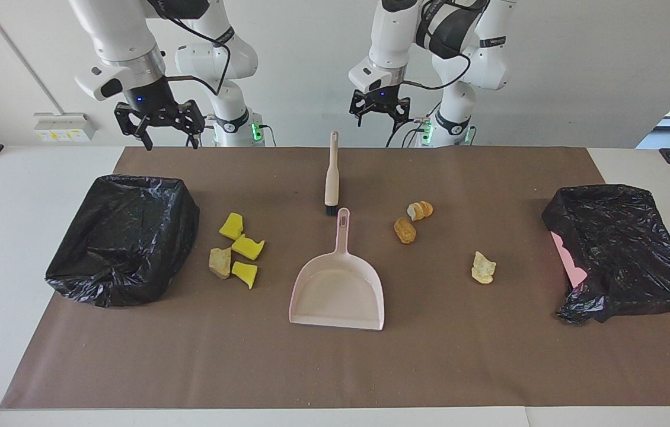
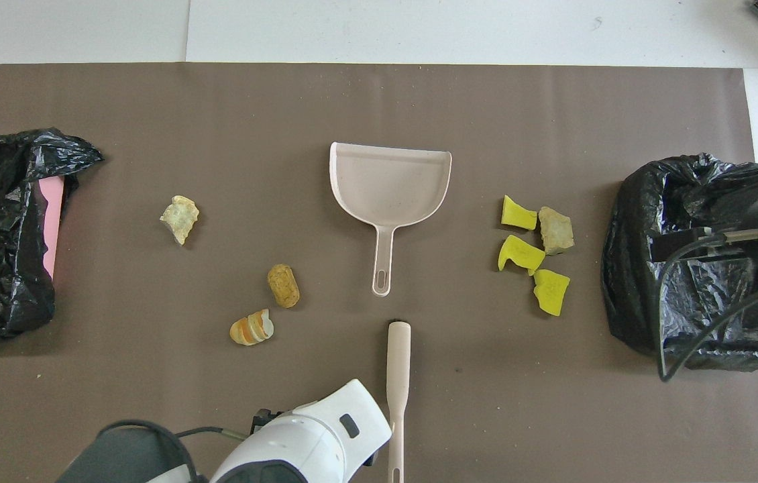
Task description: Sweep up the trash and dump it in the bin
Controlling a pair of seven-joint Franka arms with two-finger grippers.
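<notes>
Nothing swept yet: all the trash is lying loose on the counter (image 1: 62, 379). The yellow sponge chunks (image 1: 241, 246) and tan lump (image 1: 220, 262) are sitting at 9 o'clock of the dustpan (image 1: 338, 290) in the facing view, beside one black-lined bin (image 1: 124, 237). The bread pieces (image 1: 412, 220) and a pale scrap (image 1: 482, 267) are lying at 2 to 3 o'clock, toward the other bin (image 1: 619, 249). The brush (image 1: 331, 175) is resting untouched at 12 o'clock of the pan handle. The right gripper (image 1: 160, 127) and left gripper (image 1: 379, 110) are both moving raised, fingers released, holding nothing. Nothing is blocking the brush or pan.
</notes>
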